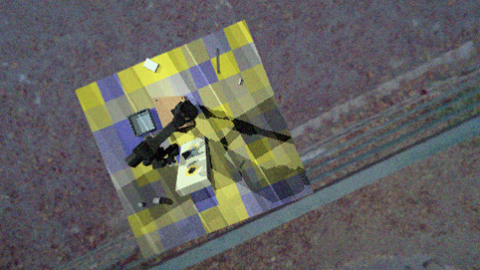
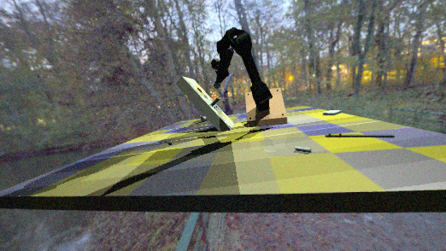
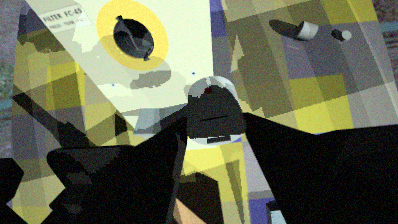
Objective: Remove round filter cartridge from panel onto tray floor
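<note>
The filter cartridge (image 3: pixel 214 107), a pale round body with a dark shaded face, is held between the fingers of my gripper (image 3: pixel 214 120) (image 2: pixel 218 84), clear of the panel. The gripper is shut on it. The pale, tilted service panel (image 3: pixel 187 30) (image 1: pixel 196 182) (image 2: pixel 195 93) has an empty round opening (image 3: pixel 133 39) (image 1: pixel 192 170) with a yellow ring around it. The tray (image 1: pixel 143 123), with a dark rim and grey floor, lies at the left in the top view, away from the gripper. The cartridge's slots cannot be made out clearly.
A dark shadow lies on the panel. Two pale cylinders (image 3: pixel 308 31) (image 3: pixel 346 35) lie beyond the panel. A white block (image 1: pixel 151 65) (image 2: pixel 332 113), a dark rod (image 1: pixel 218 60) (image 2: pixel 360 136) and a small cylinder (image 1: pixel 241 81) (image 2: pixel 302 149) lie farther off.
</note>
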Action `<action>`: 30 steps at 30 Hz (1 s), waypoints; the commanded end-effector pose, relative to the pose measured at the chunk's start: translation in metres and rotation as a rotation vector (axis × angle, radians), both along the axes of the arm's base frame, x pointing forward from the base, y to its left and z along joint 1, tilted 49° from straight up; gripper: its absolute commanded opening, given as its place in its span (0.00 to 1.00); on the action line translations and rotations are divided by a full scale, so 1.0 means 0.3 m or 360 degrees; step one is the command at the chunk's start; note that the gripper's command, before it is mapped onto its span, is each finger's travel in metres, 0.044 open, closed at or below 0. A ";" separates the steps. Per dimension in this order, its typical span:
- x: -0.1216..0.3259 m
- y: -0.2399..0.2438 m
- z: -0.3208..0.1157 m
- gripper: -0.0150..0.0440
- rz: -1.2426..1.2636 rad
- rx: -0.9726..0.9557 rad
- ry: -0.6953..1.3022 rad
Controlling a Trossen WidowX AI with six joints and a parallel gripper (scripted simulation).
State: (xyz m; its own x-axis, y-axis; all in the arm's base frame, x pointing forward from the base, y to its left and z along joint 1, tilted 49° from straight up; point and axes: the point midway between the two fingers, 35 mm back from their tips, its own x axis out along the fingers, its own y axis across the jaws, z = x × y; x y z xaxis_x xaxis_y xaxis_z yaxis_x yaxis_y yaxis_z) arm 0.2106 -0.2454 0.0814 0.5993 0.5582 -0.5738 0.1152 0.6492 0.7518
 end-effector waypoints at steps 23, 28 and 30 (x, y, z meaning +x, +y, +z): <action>-0.479 -0.239 -0.424 0.25 -0.1151 0.0193 0.1269; -0.494 -0.244 -0.433 0.25 -0.1190 0.0197 0.1299; -0.494 -0.244 -0.433 0.25 -0.1190 0.0197 0.1299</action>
